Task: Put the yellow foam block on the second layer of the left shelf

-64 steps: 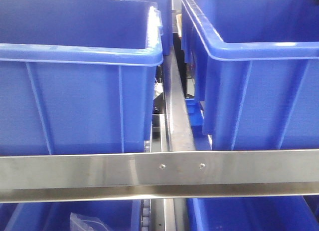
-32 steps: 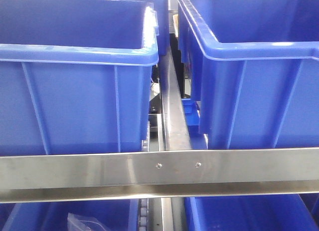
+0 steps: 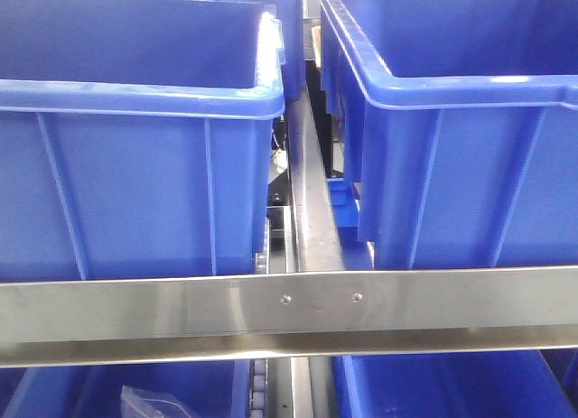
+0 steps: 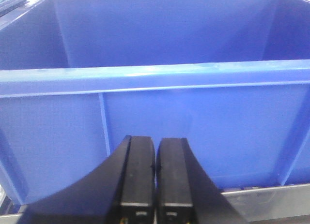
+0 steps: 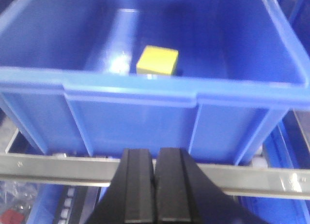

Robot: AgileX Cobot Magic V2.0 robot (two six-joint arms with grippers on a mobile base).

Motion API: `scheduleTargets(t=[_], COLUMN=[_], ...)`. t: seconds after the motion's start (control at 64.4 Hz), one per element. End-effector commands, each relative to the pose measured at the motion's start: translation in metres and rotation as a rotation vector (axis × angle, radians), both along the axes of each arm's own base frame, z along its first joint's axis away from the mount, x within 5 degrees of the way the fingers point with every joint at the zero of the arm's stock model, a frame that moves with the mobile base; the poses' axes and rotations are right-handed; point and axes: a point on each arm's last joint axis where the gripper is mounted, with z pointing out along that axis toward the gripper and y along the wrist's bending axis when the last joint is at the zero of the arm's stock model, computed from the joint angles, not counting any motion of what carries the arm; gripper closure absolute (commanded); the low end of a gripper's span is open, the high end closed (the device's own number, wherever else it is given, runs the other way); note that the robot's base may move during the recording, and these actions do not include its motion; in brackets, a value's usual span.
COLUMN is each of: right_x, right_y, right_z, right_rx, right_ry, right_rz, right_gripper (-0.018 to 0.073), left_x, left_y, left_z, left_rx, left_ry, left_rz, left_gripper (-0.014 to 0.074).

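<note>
**Yellow block sits in a bin; both grippers closed and empty**

Steel shelving fills the front view, with a horizontal shelf rail (image 3: 289,314) running across and an upright post (image 3: 312,210) splitting the rack into a left and a right bay. On the shown level stand two large blue bins, the left bin (image 3: 135,183) and the right bin (image 3: 470,165), each behind the rail; more blue bins show on the level below.

The yellow foam block (image 5: 157,60) lies on the floor of the bin (image 5: 145,108) that the right wrist camera faces, toward the far wall, clear of the sides. Which bay and layer that bin belongs to cannot be told from this view alone, so I cannot confirm whether the block is already at its goal or waiting to be fetched. If it is the source bin, the whole task is ahead: reach in, grasp, carry, release.

The right gripper (image 5: 155,185) hangs outside the bin's near wall, jaws pressed together with nothing between them. The left gripper (image 4: 155,180) is likewise closed on nothing, in front of the wall of another blue bin (image 4: 155,112), whose visible interior holds nothing.
</note>
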Motion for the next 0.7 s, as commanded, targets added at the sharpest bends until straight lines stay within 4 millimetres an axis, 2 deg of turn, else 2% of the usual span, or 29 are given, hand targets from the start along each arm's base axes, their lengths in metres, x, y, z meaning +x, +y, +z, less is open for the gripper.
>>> scheduleTargets(t=[0.0,0.233,0.373,0.559,0.683], right_x=[0.002,0.002,0.008,0.01,0.003], right_y=[0.0,0.0,0.0,0.001,0.0], right_z=[0.013,0.011,-0.007,-0.037,-0.037], right_rx=[0.003,0.002,0.005,0.034,0.038], right_ry=[-0.09,-0.088,-0.114,-0.378,-0.422], right_rz=[-0.006,-0.006,-0.006,-0.007,-0.007], right_gripper=[0.0504,0.0504,0.0504,0.0504,0.0504], left_x=[0.0,0.0,0.0,0.0,0.0], left_y=[-0.002,-0.002,-0.002,-0.002,-0.002], left_z=[0.0,0.0,0.0,0.0,0.0], left_rx=[-0.011,-0.011,-0.011,-0.011,-0.011], left_ry=[-0.074,-0.074,-0.074,-0.074,-0.074], left_rz=[-0.02,-0.02,-0.02,-0.02,-0.02], left_gripper=[0.046,0.046,0.046,0.046,0.046])
